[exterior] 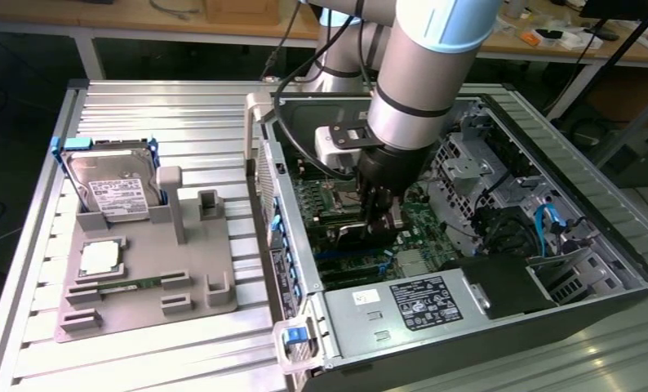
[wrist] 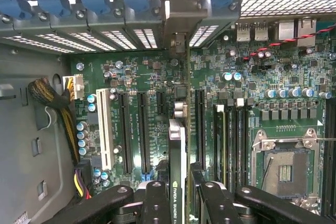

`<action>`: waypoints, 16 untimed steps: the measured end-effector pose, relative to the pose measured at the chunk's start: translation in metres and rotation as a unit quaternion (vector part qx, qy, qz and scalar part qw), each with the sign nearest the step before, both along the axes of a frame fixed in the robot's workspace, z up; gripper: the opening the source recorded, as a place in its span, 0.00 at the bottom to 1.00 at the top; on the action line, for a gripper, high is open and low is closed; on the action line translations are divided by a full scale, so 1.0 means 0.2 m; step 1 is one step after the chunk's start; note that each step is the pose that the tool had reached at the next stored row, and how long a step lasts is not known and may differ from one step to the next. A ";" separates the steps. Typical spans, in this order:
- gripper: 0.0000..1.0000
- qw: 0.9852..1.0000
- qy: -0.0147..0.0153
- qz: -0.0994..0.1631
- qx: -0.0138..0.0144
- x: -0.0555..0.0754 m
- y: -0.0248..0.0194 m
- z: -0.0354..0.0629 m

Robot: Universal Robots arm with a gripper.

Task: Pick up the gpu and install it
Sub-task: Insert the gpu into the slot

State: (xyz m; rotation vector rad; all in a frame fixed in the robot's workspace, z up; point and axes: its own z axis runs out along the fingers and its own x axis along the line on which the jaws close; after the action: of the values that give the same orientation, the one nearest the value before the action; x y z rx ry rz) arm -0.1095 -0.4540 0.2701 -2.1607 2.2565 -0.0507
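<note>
The gpu (wrist: 177, 156) is a thin black card seen edge-on in the wrist view, with a label on its upper edge. It stands upright over the green motherboard (wrist: 247, 77), between two long black slots, and its metal bracket end (wrist: 178, 22) reaches the case's rear slot openings. My gripper (wrist: 181, 205) is shut on the gpu, one black finger (wrist: 156, 203) on each side. In the exterior view the gripper (exterior: 376, 214) reaches down inside the open computer case (exterior: 585, 204) with the black gpu (exterior: 352, 238) below it.
A hard drive in a blue frame (exterior: 112, 184) stands on a grey fixture (exterior: 150, 269) at the exterior view's left, with a green memory stick (exterior: 128, 284) lying on it. Inside the case are the power supply (exterior: 411, 302), the CPU socket (wrist: 286, 166), a white slot (wrist: 105, 129) and a cable bundle (wrist: 52, 103).
</note>
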 end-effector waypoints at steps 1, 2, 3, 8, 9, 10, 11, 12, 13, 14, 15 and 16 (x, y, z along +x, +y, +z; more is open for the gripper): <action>0.27 1.000 0.000 0.000 0.000 0.00 0.001 -0.001; 0.27 1.000 0.000 0.000 0.000 0.00 0.003 -0.001; 0.27 1.000 0.000 0.000 0.000 0.00 0.004 -0.001; 0.27 1.000 0.000 0.000 0.000 0.00 0.004 -0.006; 0.27 1.000 0.000 0.000 0.000 0.00 0.004 -0.008; 0.27 1.000 0.000 0.000 0.000 0.00 0.004 -0.012; 0.27 1.000 0.000 0.000 0.000 0.00 0.004 -0.019; 0.27 1.000 0.000 0.000 0.000 0.00 0.004 -0.023; 0.27 1.000 0.000 0.000 0.000 0.00 0.004 -0.025; 0.27 1.000 0.000 0.000 0.000 0.00 0.004 -0.027; 0.27 1.000 0.000 0.000 0.000 0.00 0.004 -0.029; 0.27 1.000 0.000 0.000 0.000 0.00 0.004 -0.031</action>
State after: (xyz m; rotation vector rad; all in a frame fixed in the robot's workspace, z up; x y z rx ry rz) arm -0.1096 -0.4532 0.2639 -2.1608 2.2568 -0.0504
